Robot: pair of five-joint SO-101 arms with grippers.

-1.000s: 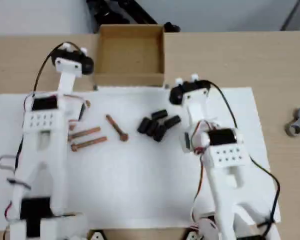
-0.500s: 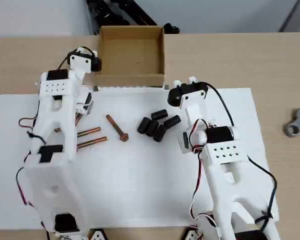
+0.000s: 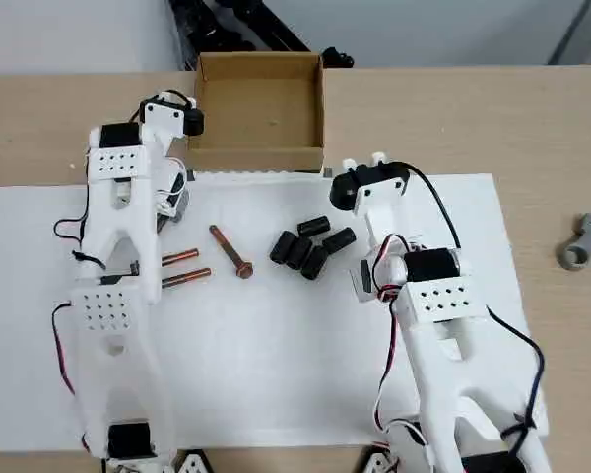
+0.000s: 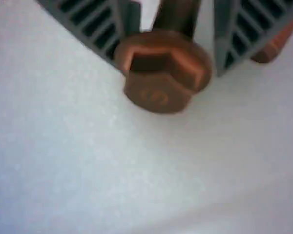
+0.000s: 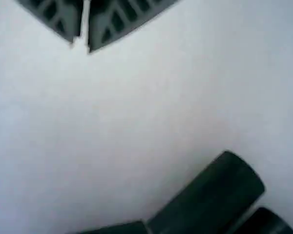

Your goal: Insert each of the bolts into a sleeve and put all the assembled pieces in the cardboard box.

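Observation:
Three copper bolts lie on the white sheet (image 3: pixel 276 355): two side by side (image 3: pixel 180 268) and one angled (image 3: pixel 230 251). My left gripper (image 3: pixel 172 205) (image 4: pixel 172 63) is down at the sheet's far left, open, its fingers (image 4: pixel 97 29) straddling the shank of a fourth bolt (image 4: pixel 161 80) with small gaps on both sides. Several black sleeves (image 3: pixel 310 246) (image 5: pixel 210 200) are clustered mid-sheet. My right gripper (image 3: pixel 361 281) (image 5: pixel 85 44) hovers just right of them, shut on nothing. The cardboard box (image 3: pixel 261 148) stands beyond the sheet's far edge.
Another copper bolt (image 4: pixel 278 44) shows behind one left finger. A grey metal part (image 3: pixel 583 241) lies on the wooden table at the far right. Dark equipment (image 3: pixel 227 25) sits behind the box.
The left arm has stretched forward and its gripper has come down around a bolt at the sheet's far left. The right arm has not moved.

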